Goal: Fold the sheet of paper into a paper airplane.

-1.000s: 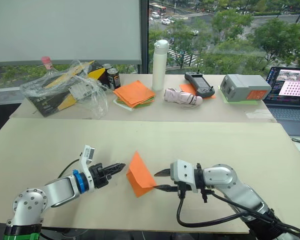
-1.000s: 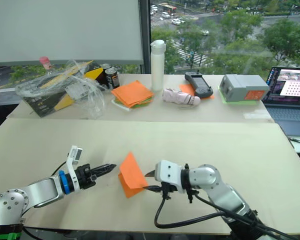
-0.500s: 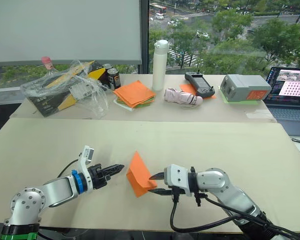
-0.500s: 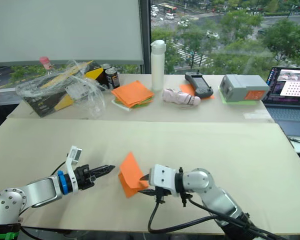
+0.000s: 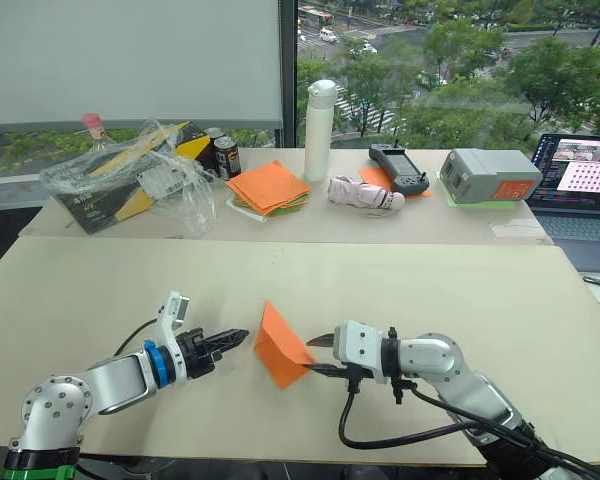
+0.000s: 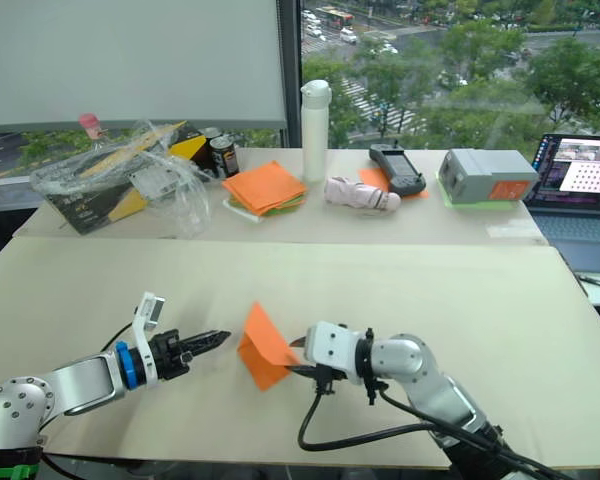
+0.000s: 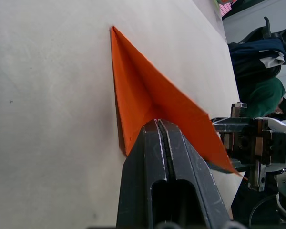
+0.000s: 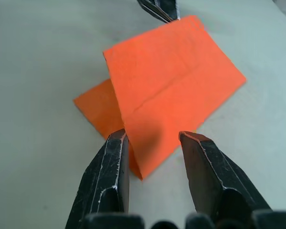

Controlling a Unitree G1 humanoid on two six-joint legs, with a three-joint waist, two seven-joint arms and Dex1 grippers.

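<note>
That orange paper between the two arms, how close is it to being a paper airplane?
Early days. Done: the sheet of paper is creased and folded over, one flap standing off the table. In hand: the right end effector, fingers open, is at the flap's edge; the left end effector, shut, points at it from beside. Left: folds narrowing it to a pointed wedge.

Silver arms, black fingers [image 8: 107, 181], black cables

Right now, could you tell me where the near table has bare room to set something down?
The near beige table is bare to the right of the right gripper and along its far edge. Its near middle is crowded: the folded orange sheet of paper sits between that gripper and the left gripper. The far table is cluttered.
</note>
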